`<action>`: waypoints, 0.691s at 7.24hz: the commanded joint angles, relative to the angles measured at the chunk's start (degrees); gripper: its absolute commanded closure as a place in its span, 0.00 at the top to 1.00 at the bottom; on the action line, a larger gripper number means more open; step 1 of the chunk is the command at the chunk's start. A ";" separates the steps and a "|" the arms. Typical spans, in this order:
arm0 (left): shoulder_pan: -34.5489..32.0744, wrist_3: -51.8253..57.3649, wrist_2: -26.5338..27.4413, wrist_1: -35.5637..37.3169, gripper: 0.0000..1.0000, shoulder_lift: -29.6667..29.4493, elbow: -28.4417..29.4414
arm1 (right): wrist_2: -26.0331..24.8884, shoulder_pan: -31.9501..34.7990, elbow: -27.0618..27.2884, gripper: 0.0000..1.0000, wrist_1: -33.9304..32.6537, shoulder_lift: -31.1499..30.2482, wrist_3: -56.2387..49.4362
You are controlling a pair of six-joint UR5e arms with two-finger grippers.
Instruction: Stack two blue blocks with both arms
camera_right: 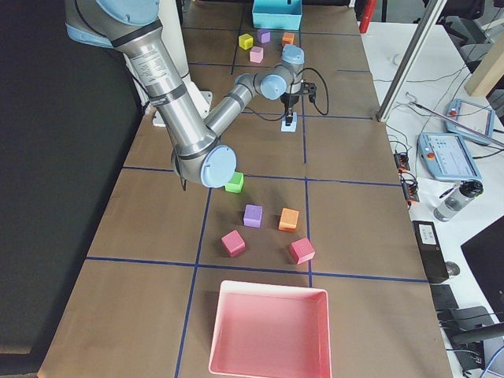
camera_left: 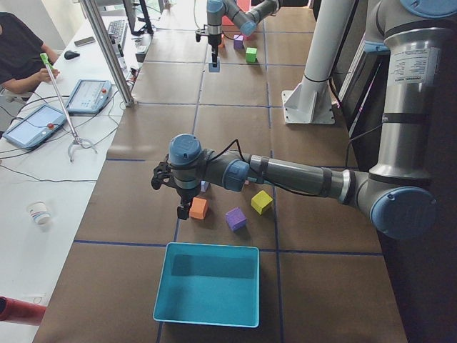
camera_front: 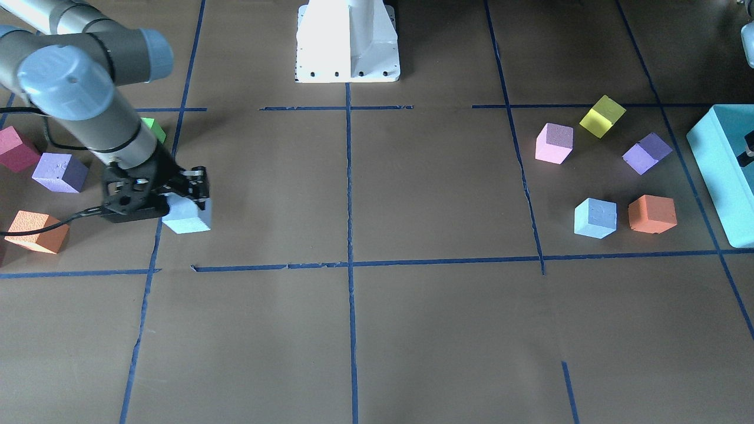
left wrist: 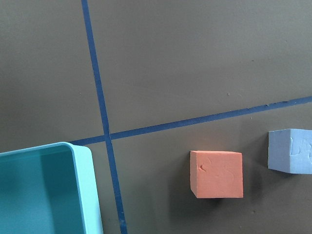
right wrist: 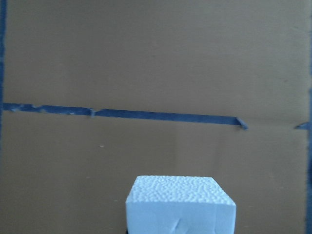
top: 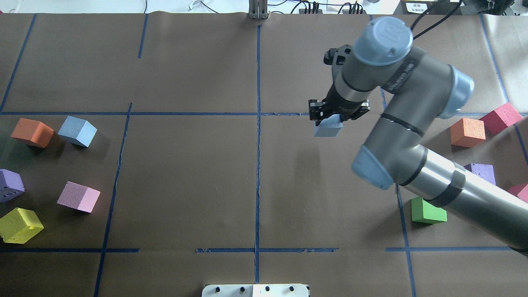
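My right gripper (top: 335,117) is shut on a pale blue block (top: 328,128) just right of the table's centre line. It also shows in the front-facing view (camera_front: 188,217) and the right wrist view (right wrist: 180,204). The block is clear of the table. The other blue block (top: 77,131) lies at the far left beside an orange cube (top: 32,133); the left wrist view shows both, the blue block (left wrist: 291,151) at its right edge. My left gripper (camera_left: 184,209) hangs over that orange cube near the teal box (camera_left: 207,282). I cannot tell if it is open or shut.
Pink (top: 78,196), purple (top: 10,185) and yellow (top: 20,225) cubes lie on the left. Green (top: 428,211), orange (top: 467,132), red (top: 500,118) and purple (top: 480,172) cubes lie on the right under my right arm. A pink tray (camera_right: 268,331) stands at the right end.
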 commanded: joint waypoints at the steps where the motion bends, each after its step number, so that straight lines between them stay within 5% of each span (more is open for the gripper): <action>1: 0.00 0.01 0.00 -0.09 1.00 0.09 0.25 | -5.74 -8.04 -10.42 0.05 -0.11 12.05 12.32; 5: 0.00 0.01 0.00 -0.26 1.00 0.27 0.52 | -8.57 -11.49 -14.50 0.10 0.06 14.03 14.22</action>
